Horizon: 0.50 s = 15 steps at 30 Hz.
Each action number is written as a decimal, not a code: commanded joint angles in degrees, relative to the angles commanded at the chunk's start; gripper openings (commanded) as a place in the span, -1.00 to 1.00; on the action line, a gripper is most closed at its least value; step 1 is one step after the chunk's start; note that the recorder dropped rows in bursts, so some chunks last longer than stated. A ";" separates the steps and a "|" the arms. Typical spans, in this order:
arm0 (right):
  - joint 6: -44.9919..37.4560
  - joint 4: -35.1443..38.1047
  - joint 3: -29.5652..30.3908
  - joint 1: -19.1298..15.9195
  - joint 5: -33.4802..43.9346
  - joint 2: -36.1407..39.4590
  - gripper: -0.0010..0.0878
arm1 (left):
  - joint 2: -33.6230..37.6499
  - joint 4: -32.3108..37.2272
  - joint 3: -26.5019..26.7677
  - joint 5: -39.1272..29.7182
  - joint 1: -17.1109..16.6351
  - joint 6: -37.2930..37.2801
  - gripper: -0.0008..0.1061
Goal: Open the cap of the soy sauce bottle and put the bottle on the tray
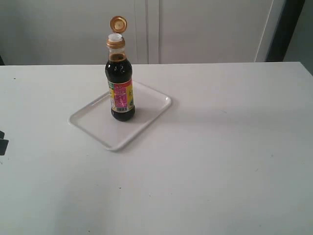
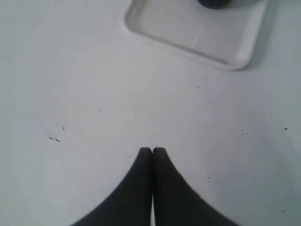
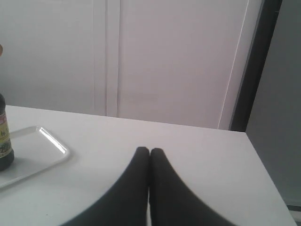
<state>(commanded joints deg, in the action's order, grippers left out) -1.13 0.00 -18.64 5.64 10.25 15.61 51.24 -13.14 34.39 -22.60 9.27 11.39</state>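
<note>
Both my jaws are pressed together and hold nothing: left gripper over bare counter, right gripper likewise. In the exterior view's upper left, the soy sauce bottle stands upright on the tray, its cap flipped open. I judge the glass heavy, smooth, breakable; best held at the labelled body. Both wrist views crop the bottle, its neck possibly unseen.

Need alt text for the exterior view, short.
A soy sauce bottle stands upright on a white tray on a white table, its golden cap flipped open above the white spout. No arm works near it.
</note>
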 joint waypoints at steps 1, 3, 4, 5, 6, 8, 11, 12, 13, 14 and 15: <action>0.00 0.00 0.00 0.00 0.00 0.00 -0.98 | -0.66 -0.31 -0.38 0.00 0.08 0.00 -0.99; 0.00 0.00 0.00 0.00 0.00 0.00 -0.98 | -2.85 -1.24 -1.37 -0.13 0.14 0.25 -0.99; 0.00 0.00 0.00 0.00 0.00 0.00 -0.98 | -4.66 -2.38 -2.18 -0.13 0.14 0.50 -0.99; 0.00 0.00 0.00 0.00 0.00 0.00 -0.98 | -6.20 -3.11 -2.57 -0.13 0.14 0.49 -0.99; 0.00 0.00 0.00 0.00 0.00 0.00 -0.98 | -8.38 -3.60 -3.03 -0.13 0.14 0.49 -0.99; 0.00 0.00 0.00 0.00 0.00 0.00 -0.98 | -11.00 -3.60 -3.03 -0.24 0.14 0.49 -0.99; 0.00 0.00 0.00 0.00 0.00 0.00 -0.98 | -14.58 -3.60 -3.03 -0.87 0.14 0.49 -0.99; 0.00 0.00 0.00 0.00 0.00 0.00 -0.98 | -15.70 -3.60 -3.03 -1.15 0.14 0.49 -0.99; 0.00 0.00 0.00 0.00 0.00 0.00 -0.98 | -16.52 -3.60 -3.04 -1.27 0.14 0.49 -0.99; 0.00 0.00 0.00 0.00 0.00 0.00 -0.98 | -17.45 -4.01 -3.14 -1.37 0.14 0.49 -0.99; 0.00 0.00 0.00 0.00 0.00 0.00 -0.98 | -18.35 -4.41 -3.28 -1.37 0.14 0.49 -0.99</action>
<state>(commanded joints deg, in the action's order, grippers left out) -1.13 0.00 -18.64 5.64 10.25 15.61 32.90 -17.55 31.11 -23.98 9.41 11.88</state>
